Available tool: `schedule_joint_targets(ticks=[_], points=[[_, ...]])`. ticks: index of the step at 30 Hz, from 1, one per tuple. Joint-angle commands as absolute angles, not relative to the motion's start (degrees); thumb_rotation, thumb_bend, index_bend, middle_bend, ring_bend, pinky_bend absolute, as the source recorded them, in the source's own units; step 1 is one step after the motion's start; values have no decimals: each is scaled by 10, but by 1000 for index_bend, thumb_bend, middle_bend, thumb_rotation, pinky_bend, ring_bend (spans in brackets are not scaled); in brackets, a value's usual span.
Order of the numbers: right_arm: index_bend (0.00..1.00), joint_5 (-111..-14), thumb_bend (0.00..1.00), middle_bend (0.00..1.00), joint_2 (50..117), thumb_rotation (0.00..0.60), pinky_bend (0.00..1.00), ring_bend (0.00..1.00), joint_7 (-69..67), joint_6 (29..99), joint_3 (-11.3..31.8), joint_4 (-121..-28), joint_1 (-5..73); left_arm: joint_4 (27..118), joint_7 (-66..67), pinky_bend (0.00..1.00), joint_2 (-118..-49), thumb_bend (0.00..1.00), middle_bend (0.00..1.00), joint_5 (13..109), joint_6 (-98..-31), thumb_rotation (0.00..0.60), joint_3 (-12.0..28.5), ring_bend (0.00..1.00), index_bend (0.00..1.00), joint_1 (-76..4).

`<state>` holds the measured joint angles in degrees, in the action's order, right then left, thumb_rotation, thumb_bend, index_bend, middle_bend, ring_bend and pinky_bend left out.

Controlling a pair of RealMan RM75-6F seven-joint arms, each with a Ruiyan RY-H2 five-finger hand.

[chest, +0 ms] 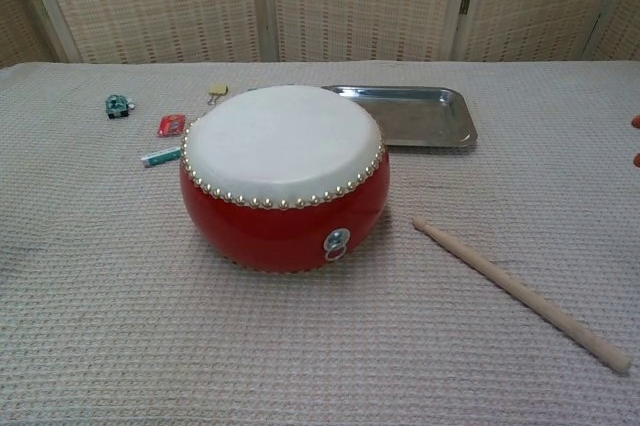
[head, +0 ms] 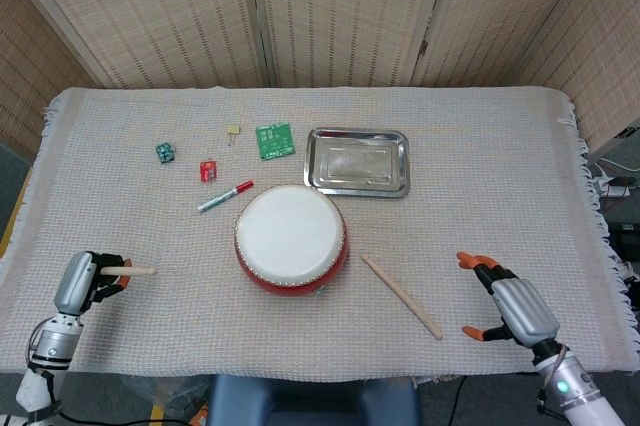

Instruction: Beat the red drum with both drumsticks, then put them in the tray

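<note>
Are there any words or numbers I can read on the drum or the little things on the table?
No text can be read.
red drum: no writing shows.
tray: plain metal, no label.
red-capped marker, green card, small red item, small green item: any print is too small and blurred to read.

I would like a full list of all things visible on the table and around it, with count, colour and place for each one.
drum: 1, red with white skin, table centre
drumstick on table: 1, pale wood, right of the drum
held drumstick: 1, pale wood, in the left hand
tray: 1, silver, behind the drum
marker: 1, white with red cap, left of the drum
green circuit board: 1, left of the tray
small red item: 1, behind the marker
small teal item: 1, far left
small tan clip: 1, beside the board
tablecloth: 1, beige
folding screen: 1, woven tan, behind the table
left hand: grips a drumstick, near left edge
right hand: open, near right edge
</note>
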<state>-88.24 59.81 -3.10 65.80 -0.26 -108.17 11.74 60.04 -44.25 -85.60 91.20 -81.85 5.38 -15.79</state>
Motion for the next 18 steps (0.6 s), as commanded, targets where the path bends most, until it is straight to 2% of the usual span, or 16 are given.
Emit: schedule_joint_targets(ticks=[1, 7, 11, 18], points=[[69, -850, 20, 157, 671, 600, 213, 23, 83, 615, 2, -1080, 152, 624, -395, 1000, -838, 790, 1000, 926, -825, 600, 51, 1000, 1000, -171], [68, -799, 20, 157, 769, 600, 213, 20, 185, 612, 14, -1038, 167, 656, -329, 1000, -803, 782, 1000, 944, -821, 600, 41, 1000, 1000, -186], [68, -773, 21, 157, 802, 600, 212, 20, 202, 604, 14, -1013, 174, 671, -257, 1000, -774, 764, 1000, 947, -825, 600, 44, 1000, 1000, -192], [68, -762, 37, 157, 834, 600, 212, 20, 213, 609, 14, -968, 181, 724, -234, 1000, -732, 754, 1000, 933, -814, 600, 44, 1000, 1000, -194]])
